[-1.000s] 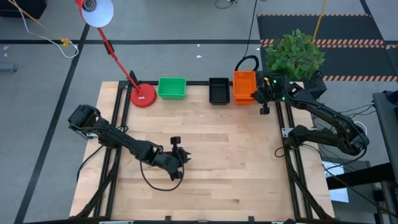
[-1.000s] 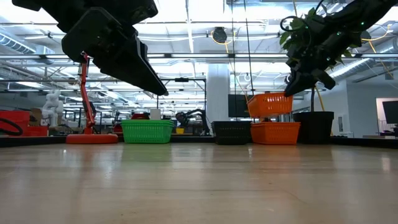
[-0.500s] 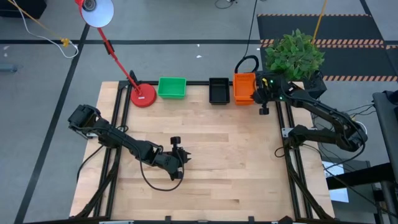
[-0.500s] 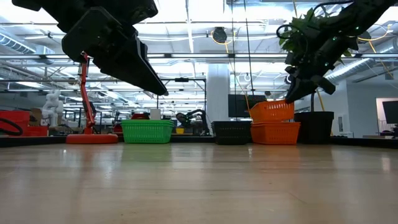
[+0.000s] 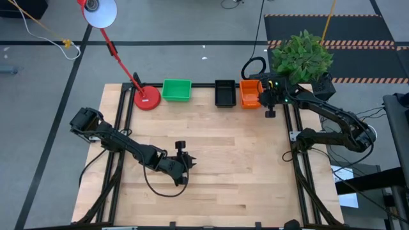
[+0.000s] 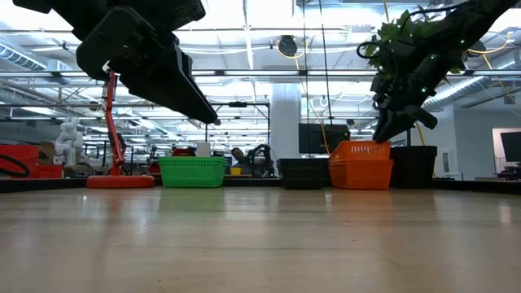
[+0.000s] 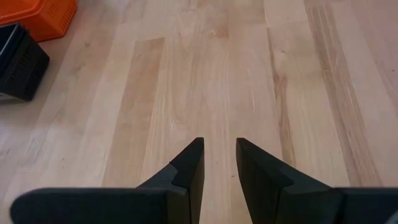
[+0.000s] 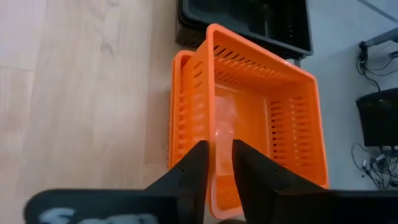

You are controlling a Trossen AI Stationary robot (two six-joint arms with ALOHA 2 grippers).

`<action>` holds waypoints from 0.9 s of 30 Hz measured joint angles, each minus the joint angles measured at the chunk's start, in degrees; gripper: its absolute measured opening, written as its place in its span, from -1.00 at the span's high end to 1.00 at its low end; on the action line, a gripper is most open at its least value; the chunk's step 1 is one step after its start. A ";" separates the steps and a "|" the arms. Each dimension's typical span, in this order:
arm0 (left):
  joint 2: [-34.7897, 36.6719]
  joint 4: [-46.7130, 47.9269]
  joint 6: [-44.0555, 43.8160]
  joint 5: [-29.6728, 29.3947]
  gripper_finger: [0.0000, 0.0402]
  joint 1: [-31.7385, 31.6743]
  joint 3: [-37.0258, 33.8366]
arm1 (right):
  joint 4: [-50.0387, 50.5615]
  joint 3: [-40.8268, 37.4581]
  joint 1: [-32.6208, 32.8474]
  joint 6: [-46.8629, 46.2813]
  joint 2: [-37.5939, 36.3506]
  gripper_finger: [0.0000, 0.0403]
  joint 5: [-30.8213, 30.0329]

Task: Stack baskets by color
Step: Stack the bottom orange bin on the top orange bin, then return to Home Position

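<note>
- My left gripper [image 5: 181, 163] hovers over mid-table, fingers slightly parted, holding nothing.
- My right gripper [image 8: 216, 163] straddles the top orange basket's [image 8: 261, 118] wall, fingers parted; wrist view alone shows it nested askew.
- Black basket [image 5: 224, 92], green basket [image 5: 177, 89] sit alongside, far edge.

Upper orange basket is going down into the stack

I'm watching the upper orange basket [image 6: 359, 150], which a second ago was hanging tilted and clear above the lower orange basket [image 6: 361, 174], now sitting nested in it at the back of the bench. My right claw [image 6: 384, 129] is parting its fingers, which were clamped on the rim before; in the wrist view they are standing either side of the near wall with a gap showing.
</note>
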State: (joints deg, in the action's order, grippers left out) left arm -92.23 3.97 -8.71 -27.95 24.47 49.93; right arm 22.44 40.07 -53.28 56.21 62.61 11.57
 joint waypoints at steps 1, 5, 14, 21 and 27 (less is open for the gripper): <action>0.00 0.00 -0.01 0.00 0.54 0.00 0.00 | -0.05 0.00 0.00 -0.29 -0.02 0.65 0.02; 0.00 0.00 -0.02 -0.01 0.54 0.00 0.00 | 0.02 0.00 0.03 -2.30 -0.02 0.50 -0.13; 0.00 -1.25 -0.02 -0.02 0.54 0.00 0.00 | -0.92 -0.02 2.94 -10.54 -1.59 0.17 -1.32; 0.00 -1.22 1.08 -0.03 0.54 -0.04 0.00 | -1.23 -0.02 8.86 -29.91 -7.34 0.19 -0.88; 3.32 -0.13 2.49 -0.34 0.54 -0.73 0.09 | -1.52 -0.02 17.51 -39.48 -12.94 0.37 -0.83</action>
State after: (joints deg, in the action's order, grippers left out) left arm -88.91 3.84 -6.22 -28.29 23.74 50.02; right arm 20.92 40.05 -35.76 16.73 49.67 10.74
